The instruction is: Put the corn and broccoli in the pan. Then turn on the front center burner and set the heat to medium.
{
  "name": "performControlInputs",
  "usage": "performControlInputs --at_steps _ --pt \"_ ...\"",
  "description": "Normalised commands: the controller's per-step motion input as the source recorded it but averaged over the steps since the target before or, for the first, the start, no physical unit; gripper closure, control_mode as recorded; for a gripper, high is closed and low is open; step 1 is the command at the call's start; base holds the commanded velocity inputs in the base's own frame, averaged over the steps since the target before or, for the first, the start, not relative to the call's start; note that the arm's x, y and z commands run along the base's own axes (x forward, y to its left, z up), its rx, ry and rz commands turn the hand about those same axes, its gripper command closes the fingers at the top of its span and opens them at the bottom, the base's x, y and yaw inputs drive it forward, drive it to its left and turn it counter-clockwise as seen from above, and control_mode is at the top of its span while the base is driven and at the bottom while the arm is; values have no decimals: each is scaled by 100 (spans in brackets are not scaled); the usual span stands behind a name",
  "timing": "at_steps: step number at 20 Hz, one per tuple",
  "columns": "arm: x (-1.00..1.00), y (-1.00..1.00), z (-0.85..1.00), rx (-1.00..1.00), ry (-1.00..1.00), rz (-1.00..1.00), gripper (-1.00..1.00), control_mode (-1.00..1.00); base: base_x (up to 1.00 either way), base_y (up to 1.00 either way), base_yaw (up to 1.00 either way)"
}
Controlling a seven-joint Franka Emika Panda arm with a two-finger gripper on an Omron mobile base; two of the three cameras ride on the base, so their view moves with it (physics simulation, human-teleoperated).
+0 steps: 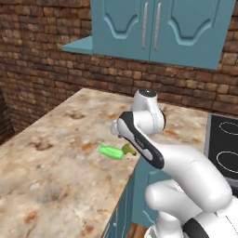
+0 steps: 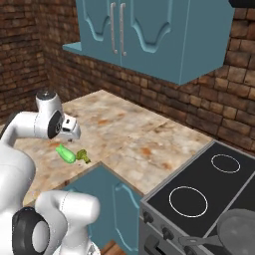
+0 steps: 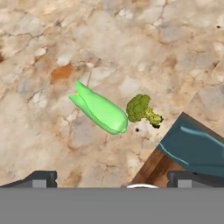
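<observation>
The bright green corn [image 3: 101, 110] lies flat on the speckled stone counter [image 3: 131, 39], and the small bumpy broccoli [image 3: 141, 108] almost touches its blunt end. Both lie close to the counter's inner corner edge: corn [image 2: 65, 153], broccoli [image 2: 83, 157], and from the left corn [image 1: 111, 152], broccoli [image 1: 128, 149]. My gripper [image 3: 113, 178] hovers above them, open, tips far apart with nothing between. The dark grey pan [image 2: 240, 228] rests on the black cooktop [image 2: 199, 179] far to the right, its handle [image 2: 199, 242] pointing left.
Teal lower cabinets [image 2: 107, 199] sit below the counter edge, and wooden floor [image 3: 151, 168] shows past it. Teal wall cabinets [image 1: 158, 28] hang over the brick wall. White-ringed burners [image 2: 188, 201] mark the cooktop's left panel. My own arm [image 1: 139, 139] hides part of the counter.
</observation>
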Motion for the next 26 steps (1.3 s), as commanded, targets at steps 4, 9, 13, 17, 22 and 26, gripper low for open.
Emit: performControlInputs --at_steps 4,9,13,17,22,26 --pt "29 28 0 -6 6 0 -100 -100 0 0 0" --pt "21 4 -19 0 0 1 -100 -100 0 0 0" --pt "15 11 -58 -3 2 2 -100 -100 0 0 0" --pt "2 15 -38 0 0 12 -100 -100 0 0 0" --pt "6 4 -8 0 0 23 -100 -100 0 0 0" --pt "14 0 -15 0 0 21 -100 -100 0 0 0"
